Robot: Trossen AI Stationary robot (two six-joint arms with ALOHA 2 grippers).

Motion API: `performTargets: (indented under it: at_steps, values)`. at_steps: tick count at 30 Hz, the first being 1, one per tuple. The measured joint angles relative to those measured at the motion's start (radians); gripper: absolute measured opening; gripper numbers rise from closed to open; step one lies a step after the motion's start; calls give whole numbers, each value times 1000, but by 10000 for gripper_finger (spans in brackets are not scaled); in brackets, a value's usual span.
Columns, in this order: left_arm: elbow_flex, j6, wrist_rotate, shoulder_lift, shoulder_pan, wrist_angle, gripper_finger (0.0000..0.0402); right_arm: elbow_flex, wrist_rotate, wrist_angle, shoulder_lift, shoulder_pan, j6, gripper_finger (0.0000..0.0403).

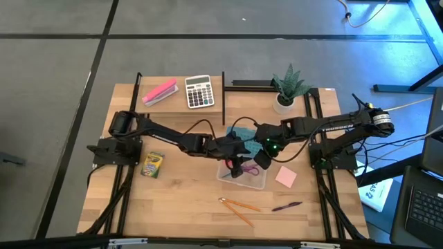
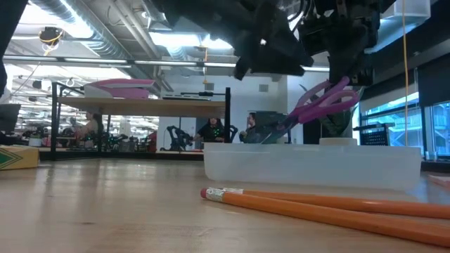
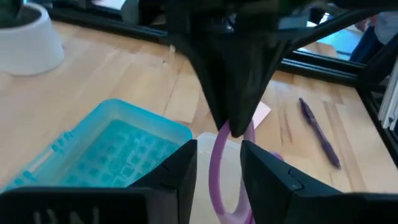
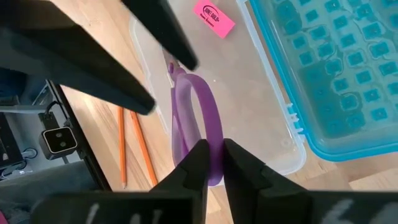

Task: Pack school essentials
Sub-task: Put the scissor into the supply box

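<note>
step: purple-handled scissors (image 4: 196, 124) going into clear plastic box (image 1: 243, 181), hanging just above it
right gripper (image 4: 213, 163): pinching a handle loop
left gripper (image 3: 217, 163): slightly spread, beside the scissors
next: lower, then release

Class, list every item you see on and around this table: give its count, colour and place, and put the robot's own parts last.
Clear box: one, table centre.
Scissors: one, purple, over the box, in the right jaws.
Eraser: one, pink, in the box.
Lid: one, blue, behind the box.
Pencils: two, orange, front.
Pen: one, purple, front right.
Notepad: one, pink, right of box.
Crayon box: one, yellow-green, left.
Calculator: one, grey, shelf.
Pink block: one, shelf.
Plant: one, green, white pot, back.
Left gripper: dark, open beside scissors.
Right gripper: dark.
</note>
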Motion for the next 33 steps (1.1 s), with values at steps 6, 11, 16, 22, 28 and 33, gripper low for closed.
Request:
performTargets:
  at_steps: [6,11,16,22,28,33]
  values:
    - [1,43,0,-33,0,-10,115,-33,15,16,-1,-1,6,41]
    - [1,45,-2,-59,0,-21,115,-79,31,57,0,0,34,41]
    - [1,58,-18,-74,0,-12,115,-93,40,60,0,0,33,41]
    - [1,97,-21,-93,3,-15,115,-93,41,54,0,0,30,41]
    - [0,134,-41,-114,3,-2,115,-93,56,57,30,0,31,42]
    - [1,149,-64,-138,3,7,115,-93,66,49,75,0,24,42]
